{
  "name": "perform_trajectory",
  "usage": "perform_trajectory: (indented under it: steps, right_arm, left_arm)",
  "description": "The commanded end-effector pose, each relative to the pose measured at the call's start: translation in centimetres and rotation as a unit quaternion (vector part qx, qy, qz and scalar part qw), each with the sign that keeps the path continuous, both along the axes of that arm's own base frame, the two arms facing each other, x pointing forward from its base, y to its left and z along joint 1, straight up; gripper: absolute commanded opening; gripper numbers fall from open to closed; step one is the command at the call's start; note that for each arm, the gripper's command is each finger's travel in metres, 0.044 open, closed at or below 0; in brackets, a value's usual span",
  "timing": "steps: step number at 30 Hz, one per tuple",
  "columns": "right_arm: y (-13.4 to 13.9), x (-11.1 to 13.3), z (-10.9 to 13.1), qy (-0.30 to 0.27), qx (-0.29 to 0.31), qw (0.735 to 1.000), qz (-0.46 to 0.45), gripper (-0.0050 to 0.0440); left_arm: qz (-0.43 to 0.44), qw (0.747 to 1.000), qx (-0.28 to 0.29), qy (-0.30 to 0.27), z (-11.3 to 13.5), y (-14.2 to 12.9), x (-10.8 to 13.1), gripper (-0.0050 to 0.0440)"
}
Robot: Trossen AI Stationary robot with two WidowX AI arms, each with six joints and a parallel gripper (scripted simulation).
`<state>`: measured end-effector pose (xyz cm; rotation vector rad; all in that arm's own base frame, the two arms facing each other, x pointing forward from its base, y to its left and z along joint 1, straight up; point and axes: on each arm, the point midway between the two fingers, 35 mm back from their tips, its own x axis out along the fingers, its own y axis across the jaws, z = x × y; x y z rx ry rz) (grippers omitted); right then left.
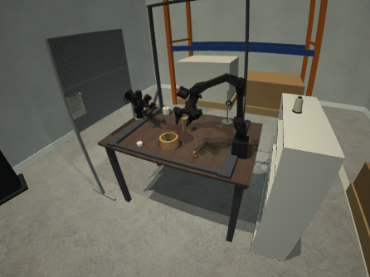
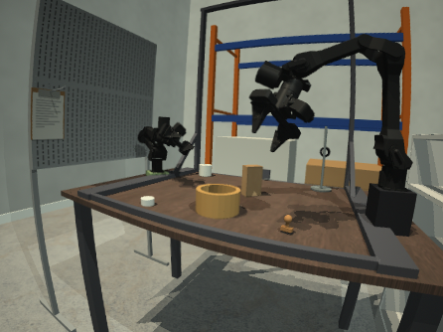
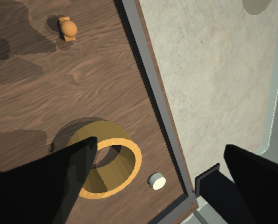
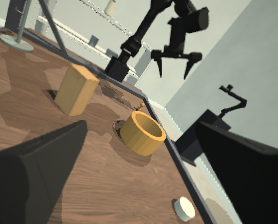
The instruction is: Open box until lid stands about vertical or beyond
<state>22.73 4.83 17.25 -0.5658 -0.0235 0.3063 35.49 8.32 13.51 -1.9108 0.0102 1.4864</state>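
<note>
The carton [image 1: 185, 126] [image 2: 251, 181] [image 4: 75, 92] is a tall tan box standing upright on the table, its top looking closed. Its lid seam, tab and thumb notch cannot be made out. It is not in the left wrist view. My left gripper [image 1: 182, 123] [image 2: 264, 141] [image 3: 159, 146] [image 4: 172, 78] is open and empty, high above the table and clear of the carton. My right gripper [image 2: 187, 141] [image 4: 142, 126] is open and empty at the far left of the top and exterior views, well away from the carton.
A yellow ring-shaped tub [image 1: 169, 145] [image 2: 218, 207] [image 4: 142, 142] stands near the carton. A small orange stamp [image 2: 287, 226] [image 3: 68, 29], a small white cap [image 2: 147, 201] [image 3: 157, 181], a white cylinder [image 2: 205, 170] and a metal stand [image 2: 321, 188] are also on the table.
</note>
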Motion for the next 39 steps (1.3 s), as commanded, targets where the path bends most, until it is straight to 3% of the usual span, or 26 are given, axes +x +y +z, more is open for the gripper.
perform_trajectory:
  steps: [1, 18, 22, 27, 32, 34, 39]
  right_arm:
    - [0.0, 0.0, 0.6, -0.007, 0.0, 1.0, 0.0, 0.044]
    - [0.0, 0.0, 0.6, -0.006, 0.0, 1.0, -0.001, 0.044]
    - [-0.5, 0.3, 1.2, -0.003, -0.011, 1.0, -0.013, 0.044]
    - [-1.4, 1.3, 4.0, -0.006, 0.028, 0.999, -0.042, 0.044]
    - [-2.4, 2.5, 6.9, -0.011, 0.071, 0.995, -0.073, 0.044]
    - [-2.4, 2.5, 6.9, -0.011, 0.071, 0.995, -0.073, 0.044]
    - [-3.4, 3.9, 9.7, -0.017, 0.114, 0.988, -0.103, 0.044]
  left_arm:
    - [0.0, 1.0, 0.001, -0.013, 0.9, 0.0, 0.2, 0.044]
    - [-0.002, 1.0, 0.002, -0.012, 0.9, 0.0, 0.2, 0.044]
    - [-0.051, 0.998, 0.015, 0.02, -0.1, -1.1, 0.1, 0.044]
    - [-0.139, 0.984, 0.088, 0.07, -1.5, -5.0, 3.2, 0.044]
    - [-0.232, 0.95, 0.173, 0.116, -3.2, -10.2, 5.9, 0.044]
    - [-0.232, 0.95, 0.173, 0.116, -3.2, -10.2, 5.9, 0.044]
    - [-0.32, 0.898, 0.261, 0.152, -5.2, -16.2, 7.6, 0.044]
